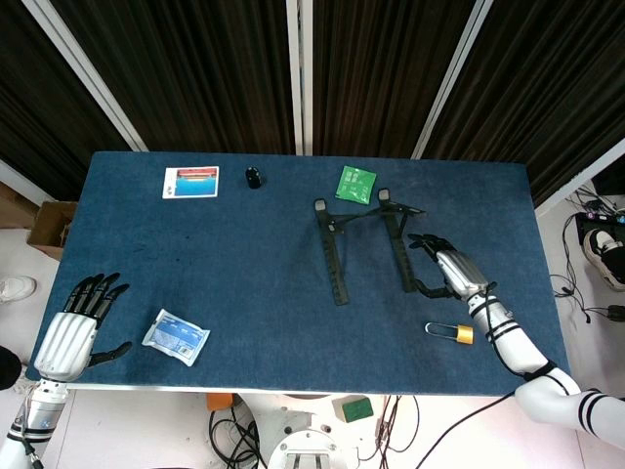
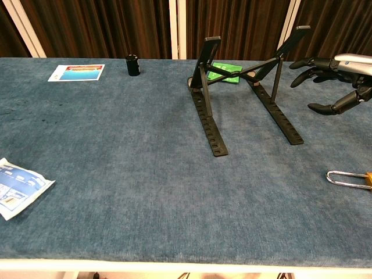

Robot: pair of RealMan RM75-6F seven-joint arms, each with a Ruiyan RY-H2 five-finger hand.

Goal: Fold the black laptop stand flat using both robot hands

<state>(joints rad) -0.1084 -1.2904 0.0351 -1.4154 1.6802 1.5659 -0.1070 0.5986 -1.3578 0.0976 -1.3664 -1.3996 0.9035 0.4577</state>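
The right hand (image 1: 451, 266) is held open-fingered just beside the laptop stand (image 1: 366, 244); the left hand (image 1: 78, 327) is spread near the table (image 1: 273, 293) edge.

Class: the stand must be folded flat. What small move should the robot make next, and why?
Probably ease the right hand leftward onto the laptop stand's near raised arm. The stand is upright and unfolded, that hand is open just beside it without touching, and the left hand is far off.

Bare cloth is lying open between the stand's (image 1: 366, 244) two rails. A padlock (image 1: 450, 332) is sitting in front of the right hand (image 1: 451, 269).
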